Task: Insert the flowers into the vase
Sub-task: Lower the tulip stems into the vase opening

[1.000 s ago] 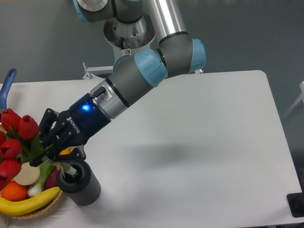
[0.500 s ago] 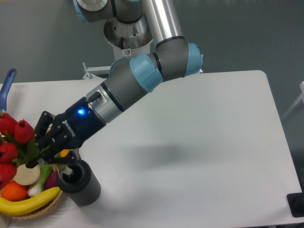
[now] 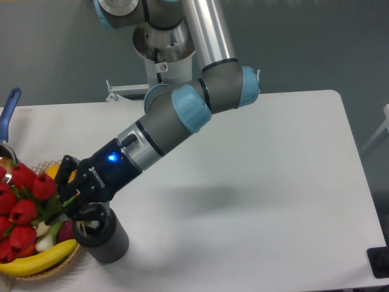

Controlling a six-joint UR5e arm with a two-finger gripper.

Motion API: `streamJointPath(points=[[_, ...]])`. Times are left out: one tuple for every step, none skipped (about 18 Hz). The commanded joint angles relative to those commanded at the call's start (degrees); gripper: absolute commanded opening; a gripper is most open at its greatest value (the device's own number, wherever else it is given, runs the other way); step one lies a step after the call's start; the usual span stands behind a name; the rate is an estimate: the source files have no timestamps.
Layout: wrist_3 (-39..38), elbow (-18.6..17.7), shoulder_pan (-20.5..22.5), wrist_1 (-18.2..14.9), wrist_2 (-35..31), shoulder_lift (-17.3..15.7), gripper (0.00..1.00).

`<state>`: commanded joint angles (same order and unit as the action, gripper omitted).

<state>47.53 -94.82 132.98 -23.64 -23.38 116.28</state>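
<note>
The flowers point(image 3: 24, 207), red tulip buds on green stems, lean out to the left over the basket. My gripper point(image 3: 74, 204) is shut on their stems just above the vase point(image 3: 102, 234), a dark grey cylinder near the table's front left. The stem ends reach down to the vase's rim; whether they are inside the bore is hidden by my fingers. The bunch is tilted far to the left, not upright.
A wicker basket point(image 3: 45, 269) with a banana point(image 3: 36, 260) and other fruit and vegetables stands at the front left, touching the vase. A blue pot handle point(image 3: 8, 109) shows at the left edge. The arm's elbow point(image 3: 206, 100) hangs over the table's back middle.
My gripper has moved down and slightly right toward the vase, and the flowers have dropped lower over the basket, tilting further left. The arm's forearm has lowered with it.
</note>
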Motion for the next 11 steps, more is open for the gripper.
streamJointPath(points=[[1.5,-1.3,0.1,0.0,0.0,0.0,0.00],[2.4,-2.0,0.2,0.0,0.0,0.0,0.00],[2.7,-2.1,0.2,0.0,0.0,0.1,0.00],[2.7,-2.1,0.2,0.0,0.0,0.2,0.00],[2.7,-2.0,0.3,0.0,-0.1,0.4,0.03],[3.4,-2.0,0.3,0.0,0.0,1.0,0.04],[4.6,-2.0,0.3,0.0,-0.1,1.6,0.05],[5.8,-2.0,0.3,0.0,-0.1,2.5,0.11],[7.1,-1.8,0.3,0.0,-0.1,3.2,0.15],[8.2,-1.8,0.3,0.0,-0.2,3.9,0.18],[8.9,-1.7,0.2,0.0,-0.2,4.3,0.25]])
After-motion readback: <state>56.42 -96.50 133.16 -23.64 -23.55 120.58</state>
